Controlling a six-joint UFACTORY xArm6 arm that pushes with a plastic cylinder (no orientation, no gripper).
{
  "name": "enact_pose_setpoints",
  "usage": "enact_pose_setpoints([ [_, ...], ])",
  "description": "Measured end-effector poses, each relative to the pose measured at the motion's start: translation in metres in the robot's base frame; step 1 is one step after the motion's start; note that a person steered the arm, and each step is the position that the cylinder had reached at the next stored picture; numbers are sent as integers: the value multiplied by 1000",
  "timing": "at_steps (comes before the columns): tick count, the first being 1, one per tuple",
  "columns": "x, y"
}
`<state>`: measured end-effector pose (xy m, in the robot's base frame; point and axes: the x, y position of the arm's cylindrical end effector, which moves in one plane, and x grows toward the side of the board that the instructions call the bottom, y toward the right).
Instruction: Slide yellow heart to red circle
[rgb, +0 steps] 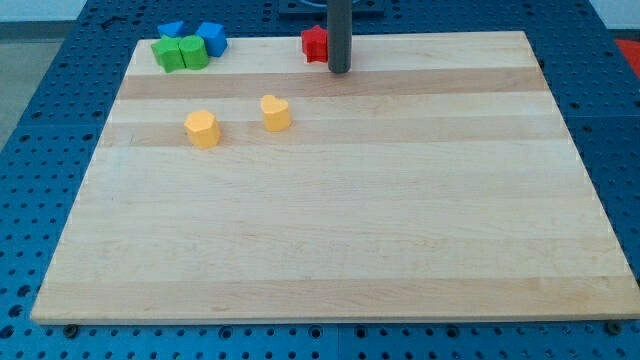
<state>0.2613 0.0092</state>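
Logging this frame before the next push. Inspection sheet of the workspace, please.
Surface: wooden board, flat, on a blue perforated table.
Job's things: yellow heart at upper left of centre; red block at the top edge, partly hidden by the rod, shape unclear.
Clutter: yellow block left of the heart; two green blocks and two blue blocks bunched at top left.
Hand: none; my tip is just right of the red block, contact unclear.
Cables: nothing seen.
Surroundings: grey floor at the left edge, a red thing at the right edge.
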Motion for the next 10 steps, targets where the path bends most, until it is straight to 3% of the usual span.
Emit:
enact_pose_setpoints([
  [2, 13, -14],
  [6, 44, -134],
  [8, 111, -144],
  [10, 120, -117],
])
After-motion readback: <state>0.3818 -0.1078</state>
